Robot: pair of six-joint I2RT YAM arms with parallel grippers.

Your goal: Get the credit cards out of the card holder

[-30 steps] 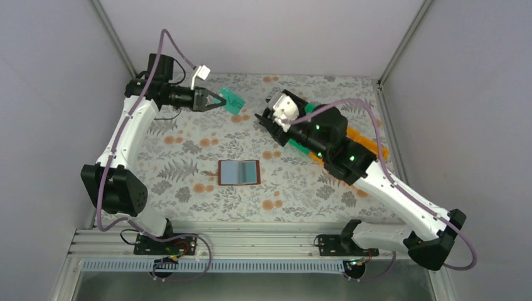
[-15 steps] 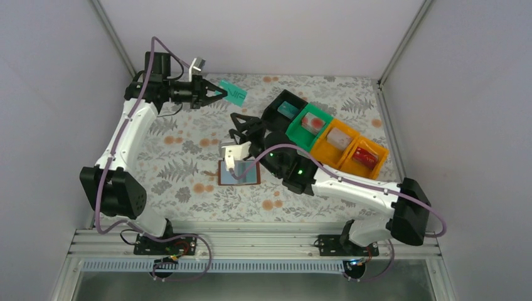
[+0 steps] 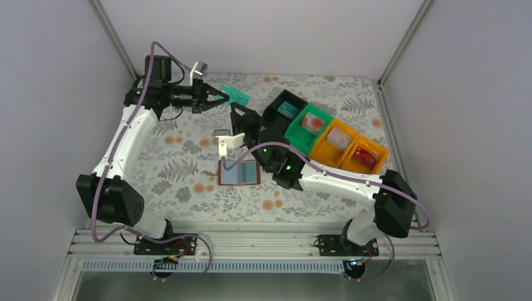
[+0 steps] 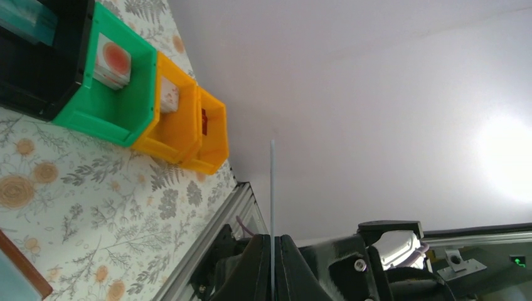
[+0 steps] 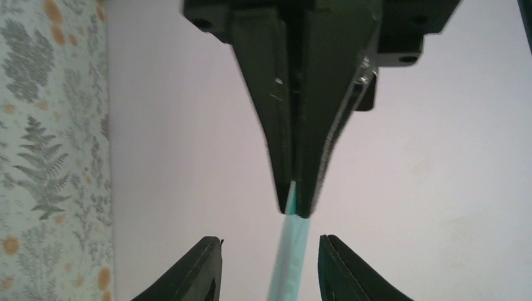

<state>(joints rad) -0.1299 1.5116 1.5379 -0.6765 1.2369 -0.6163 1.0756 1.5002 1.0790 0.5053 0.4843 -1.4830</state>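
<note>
The card holder point(image 3: 239, 172) lies open on the flowered table, brown at the rim and pale blue inside. My left gripper point(image 3: 219, 96) is shut on a teal credit card point(image 3: 237, 96), held in the air at the back left. The left wrist view shows that card edge-on as a thin line point(image 4: 272, 188) rising from the shut left gripper point(image 4: 272, 241). My right gripper point(image 3: 238, 113) has come up to the card. In the right wrist view the card point(image 5: 285, 263) hangs between the open right gripper's point(image 5: 270, 240) fingers, with a gap on each side.
A row of bins stands at the back right: black point(image 3: 285, 111), green point(image 3: 309, 125) and two orange ones point(image 3: 335, 141) point(image 3: 364, 155), with cards inside. Grey walls close in the table on three sides.
My right arm moved closer to the card in the left gripper, and its jaws narrowed around it. The left gripper kept its hold.
</note>
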